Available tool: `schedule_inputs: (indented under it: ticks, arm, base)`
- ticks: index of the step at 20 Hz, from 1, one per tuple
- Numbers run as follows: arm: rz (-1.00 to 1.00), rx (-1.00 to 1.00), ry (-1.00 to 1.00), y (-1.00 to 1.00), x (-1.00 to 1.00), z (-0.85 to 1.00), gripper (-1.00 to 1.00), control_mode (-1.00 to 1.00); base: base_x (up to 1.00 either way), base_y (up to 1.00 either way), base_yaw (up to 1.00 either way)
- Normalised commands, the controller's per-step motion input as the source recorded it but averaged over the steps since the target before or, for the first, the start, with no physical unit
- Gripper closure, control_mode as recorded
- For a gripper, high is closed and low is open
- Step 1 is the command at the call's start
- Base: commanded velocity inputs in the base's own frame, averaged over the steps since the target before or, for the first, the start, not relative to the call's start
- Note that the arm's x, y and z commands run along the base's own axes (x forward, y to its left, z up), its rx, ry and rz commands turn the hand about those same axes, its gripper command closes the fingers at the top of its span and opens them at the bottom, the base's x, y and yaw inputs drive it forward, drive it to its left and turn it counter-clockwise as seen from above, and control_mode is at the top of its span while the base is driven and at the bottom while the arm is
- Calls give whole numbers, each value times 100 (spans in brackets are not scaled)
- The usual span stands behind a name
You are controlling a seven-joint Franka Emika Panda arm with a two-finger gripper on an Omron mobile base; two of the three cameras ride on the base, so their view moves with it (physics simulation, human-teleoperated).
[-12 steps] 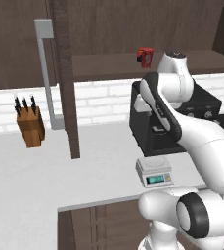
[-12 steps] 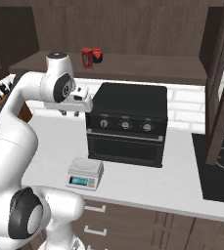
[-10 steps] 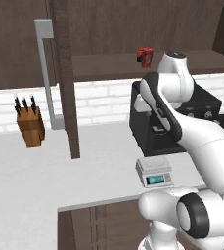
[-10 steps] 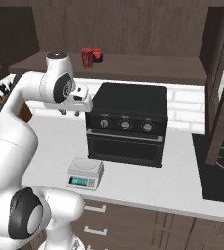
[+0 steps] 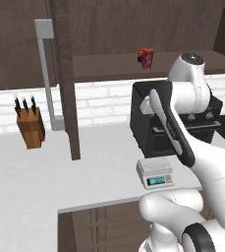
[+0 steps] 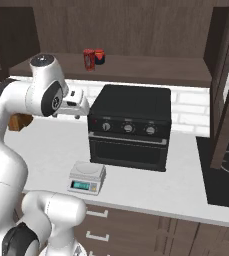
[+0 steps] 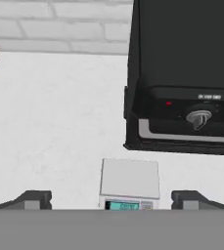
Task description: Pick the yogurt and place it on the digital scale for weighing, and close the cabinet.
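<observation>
Task is sitting at the start; nothing is done yet, going by how things lie.

- Yogurt (image 6: 89,59) is standing on the cabinet shelf (image 6: 151,70), top centre of the right base view, just beside a jar (image 6: 100,56) with a red top. In the left base view it is showing at upper right (image 5: 145,56), though there I can't separate it cleanly from the jar.
- Scale (image 5: 155,173) is sitting on the tabletop (image 5: 60,182) in front of the oven (image 6: 130,125), platform bare, display lit. The hand view is looking down on it at bottom centre (image 7: 129,183).
- Gripper (image 7: 111,201) is hanging above the scale, fingers (image 7: 35,199) spread wide with nothing between them. It is well below the shelf.
- Cabinet door (image 5: 65,78) is standing open, edge-on in the upper left of the left base view, its grey handle (image 5: 47,74) just to its left. A second door (image 6: 228,85) is open at the right edge of the right base view.

Left to do, as I read it: raise the arm to the shelf, grasp the yogurt without knocking the jar, set it on the scale, then swing the doors shut.
</observation>
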Motion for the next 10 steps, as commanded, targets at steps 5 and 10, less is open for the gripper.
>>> schedule_inputs:
  ticks: [5,10]
  arm:
    - [-2,-1,-6,0,-33,62,-100,-100]
    - [-2,-4,-8,0,-24,64,-100,-100]
  base:
    - [0,0,0]
    - [0,0,0]
